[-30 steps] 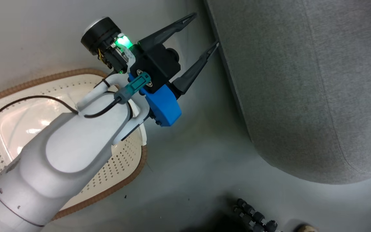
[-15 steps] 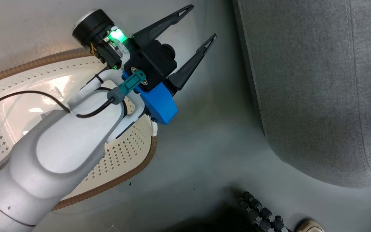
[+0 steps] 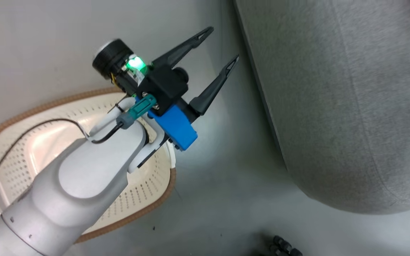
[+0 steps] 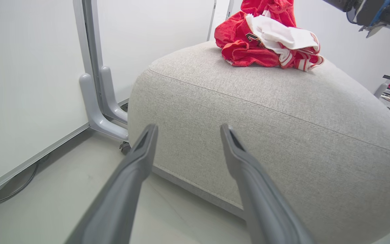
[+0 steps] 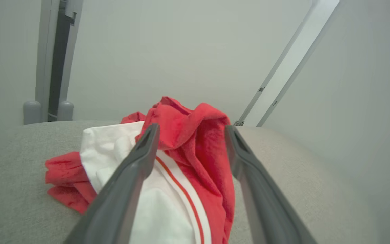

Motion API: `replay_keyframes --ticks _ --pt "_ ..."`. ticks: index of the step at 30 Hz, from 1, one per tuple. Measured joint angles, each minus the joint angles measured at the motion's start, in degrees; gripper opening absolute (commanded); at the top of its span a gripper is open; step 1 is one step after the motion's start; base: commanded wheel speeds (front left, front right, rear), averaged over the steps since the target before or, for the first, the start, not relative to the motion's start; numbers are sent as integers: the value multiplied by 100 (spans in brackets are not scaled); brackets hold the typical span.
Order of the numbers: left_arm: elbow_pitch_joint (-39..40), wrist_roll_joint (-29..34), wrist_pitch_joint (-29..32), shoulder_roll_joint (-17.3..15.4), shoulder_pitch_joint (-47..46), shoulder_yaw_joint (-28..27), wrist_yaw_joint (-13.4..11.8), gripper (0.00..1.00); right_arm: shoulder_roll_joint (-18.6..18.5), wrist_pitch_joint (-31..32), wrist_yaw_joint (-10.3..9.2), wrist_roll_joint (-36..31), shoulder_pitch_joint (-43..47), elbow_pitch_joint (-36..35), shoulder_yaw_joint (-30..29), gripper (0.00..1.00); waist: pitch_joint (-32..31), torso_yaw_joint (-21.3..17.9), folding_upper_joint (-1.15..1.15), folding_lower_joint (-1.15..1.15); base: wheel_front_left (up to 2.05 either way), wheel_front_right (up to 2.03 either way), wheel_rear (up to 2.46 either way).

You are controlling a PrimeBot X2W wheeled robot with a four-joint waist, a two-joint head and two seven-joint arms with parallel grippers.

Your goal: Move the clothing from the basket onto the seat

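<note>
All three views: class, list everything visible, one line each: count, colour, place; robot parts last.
seat: one, grey, on the floor
clothing: one heap, red and white, on the seat
basket: one, cream with brown rim, on the floor beside the seat
frame posts: several, grey, beside the seat
left gripper: one, dark, open, between basket and seat
right gripper: one, dark, open, over the clothing
</note>
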State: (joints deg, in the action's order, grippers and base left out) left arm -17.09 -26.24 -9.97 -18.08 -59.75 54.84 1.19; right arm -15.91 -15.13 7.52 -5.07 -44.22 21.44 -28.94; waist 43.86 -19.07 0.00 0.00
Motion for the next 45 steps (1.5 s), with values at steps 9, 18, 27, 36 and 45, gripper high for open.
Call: replay_keyframes --ticks 9,18,27,36,45 --pt "-599 -515 -478 41 823 -624 -302 100 282 -1 0 18 987 -1051 1026 100 -1310 218 0 -2 0 0 0" --pt "-230 -493 -504 -65 2115 -2013 -679 100 616 0 0 225 1824 -1330 2246 100 -2486 814 0 -2 0 0 0" --pt "177 76 -508 123 3684 -3228 -700 100 946 0 0 524 2764 -1306 2685 100 -3397 1541 0 -2 0 0 0" --pt "342 612 -508 594 4836 -3994 -416 100 1140 -1 0 648 3739 -1300 2708 100 -4050 1995 0 -2 0 0 0" --pt "277 1005 -508 1039 5295 -4414 66 100 1265 0 0 800 4477 -1263 2520 100 -4397 2253 0 -1 0 0 0"
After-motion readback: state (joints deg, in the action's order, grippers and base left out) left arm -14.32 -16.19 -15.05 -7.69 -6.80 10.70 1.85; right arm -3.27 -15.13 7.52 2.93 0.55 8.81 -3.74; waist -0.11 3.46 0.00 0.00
